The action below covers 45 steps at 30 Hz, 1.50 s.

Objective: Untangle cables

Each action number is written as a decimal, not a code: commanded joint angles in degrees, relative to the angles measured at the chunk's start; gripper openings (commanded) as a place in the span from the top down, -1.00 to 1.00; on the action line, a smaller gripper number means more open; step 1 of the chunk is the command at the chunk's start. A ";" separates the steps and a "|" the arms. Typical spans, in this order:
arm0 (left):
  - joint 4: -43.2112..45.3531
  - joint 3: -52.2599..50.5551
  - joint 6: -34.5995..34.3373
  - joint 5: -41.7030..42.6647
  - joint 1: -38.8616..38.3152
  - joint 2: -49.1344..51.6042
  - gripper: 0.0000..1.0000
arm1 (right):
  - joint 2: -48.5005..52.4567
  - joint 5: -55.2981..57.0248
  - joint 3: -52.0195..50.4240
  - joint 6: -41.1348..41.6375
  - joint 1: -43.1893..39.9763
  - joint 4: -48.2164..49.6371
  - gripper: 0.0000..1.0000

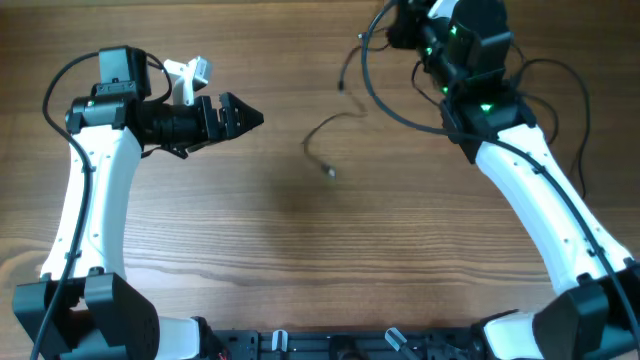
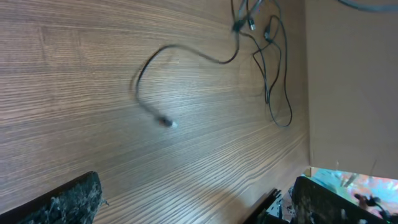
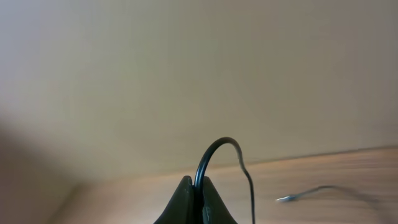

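You see several thin black cables (image 1: 318,127) lying curled on the brown wooden table (image 1: 300,260), near its middle.

Place: most likely a robotics lab or test station rather than a home or a shop.
Machines: two white-and-black robot arms, the left arm (image 1: 90,200) and the right arm (image 1: 545,205), rise from black bases at the near edge of the counter (image 1: 220,260).
Electronics: green lights (image 1: 487,105) glow on the right arm, and thick black wiring (image 1: 58,78) loops off the left arm.
Counter: a plain wood-grain top carrying thin black cables (image 2: 165,48).
Wall: a flat beige surface (image 3: 186,74) stands behind the far edge of the counter.
Unclear: a brightly coloured patch (image 2: 357,186) past the counter's edge in the left wrist view, too blurred to name.
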 commanded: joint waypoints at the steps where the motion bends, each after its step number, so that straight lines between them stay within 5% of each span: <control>1: -0.04 -0.26 1.25 -0.57 0.11 0.70 -1.00 | 2.43 18.12 -0.13 3.98 -2.86 -1.14 0.91; 6: -0.04 -0.26 1.27 -0.57 0.04 0.70 -1.00 | 7.37 11.47 -0.13 23.78 -8.26 -13.40 0.92; 11: -0.04 -0.26 1.27 -0.57 0.04 0.70 -1.00 | 16.06 -7.30 -0.13 24.55 -8.50 -19.91 0.88; 12: -0.04 -0.26 1.27 -0.59 0.07 0.70 -1.00 | 17.73 -10.08 -0.13 24.50 -8.50 -20.15 0.74; 18: -0.94 -0.26 1.25 -3.37 0.07 0.70 -1.00 | 20.28 -12.79 -0.13 17.18 -8.85 -21.11 -0.99; 22: -0.90 -0.26 1.25 -3.50 0.07 0.70 -1.00 | 18.91 -11.50 -0.13 12.61 -11.10 -25.99 -1.00; 26: -0.90 -0.26 1.25 -4.66 0.04 0.70 -1.00 | 18.93 8.50 -0.13 15.76 -12.39 -33.44 -0.99; 29: -0.90 -0.26 1.27 -5.31 0.07 0.70 -1.00 | 18.93 -0.28 -0.13 7.41 -12.33 -30.10 -0.99; 45: -0.87 -0.26 1.27 -5.31 0.07 0.70 -1.00 | 18.97 -3.56 -0.13 8.11 -12.35 -30.08 -1.00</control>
